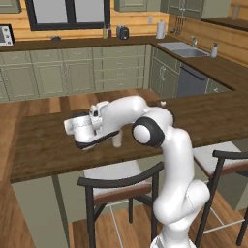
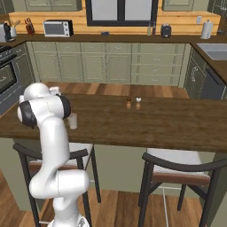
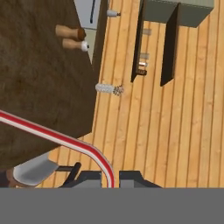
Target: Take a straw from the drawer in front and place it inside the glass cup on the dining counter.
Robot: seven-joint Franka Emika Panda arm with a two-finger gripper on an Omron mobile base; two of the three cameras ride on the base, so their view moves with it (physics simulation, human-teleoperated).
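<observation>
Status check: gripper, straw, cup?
Gripper shut on straw, over dining counter. Glass cup upright beside the arm, straw not yet in. Shakers well clear.

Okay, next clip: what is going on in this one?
The arm is reaching over the dining counter, carrying the straw between the fingers of its gripper. In the hand view the red-and-white straw runs from the fingertips out across the dark wood. The glass cup stands upright on the counter near the robot's edge, close beside the hand, and the straw is not yet in it. Two small shakers stand further along the counter.
</observation>
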